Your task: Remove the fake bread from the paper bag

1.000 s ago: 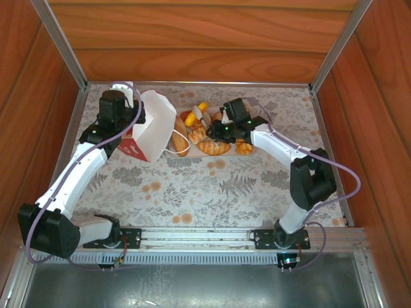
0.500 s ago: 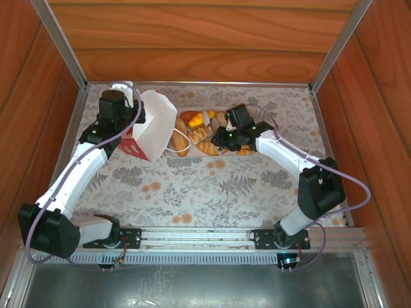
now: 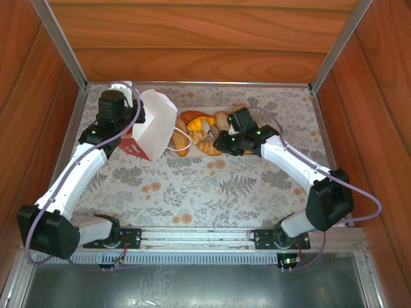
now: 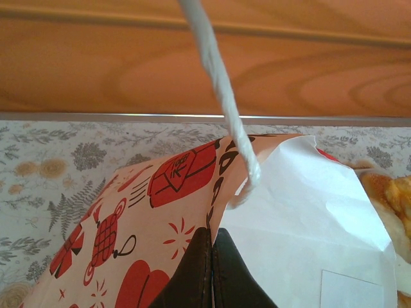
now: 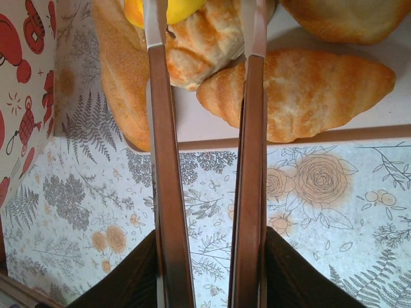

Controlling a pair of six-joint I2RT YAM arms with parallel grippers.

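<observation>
Right now my left pincer (image 4: 210, 247) is clamped tight on the printed edge of the paper bag (image 3: 153, 122), its jaws pressed together with the paper between them. One string handle (image 4: 218, 90) loops up past the camera. The bag is tipped on the bench (image 3: 192, 189), with its open mouth turned toward the pale pink tray (image 5: 192, 125) just beside it.

The fake bread (image 3: 198, 131) lies heaped on that tray, right at the bag's mouth. A long loaf (image 5: 119, 77) is nearest the bag, and a croissant (image 5: 308, 93) lies on the tray's far side from it.

My right pincer (image 5: 204, 38) hangs over the pile with its jaws apart and holds nothing. Its two fingers straddle the pastry in the middle of the heap.

I judge the emptying to be nearly done or done, but I cannot see inside the bag to be sure. Next I should check whether anything is left in there. If something is, my right pincer must reach into the mouth while my left holds the bag steady. The thin paper could crumple or slide.
</observation>
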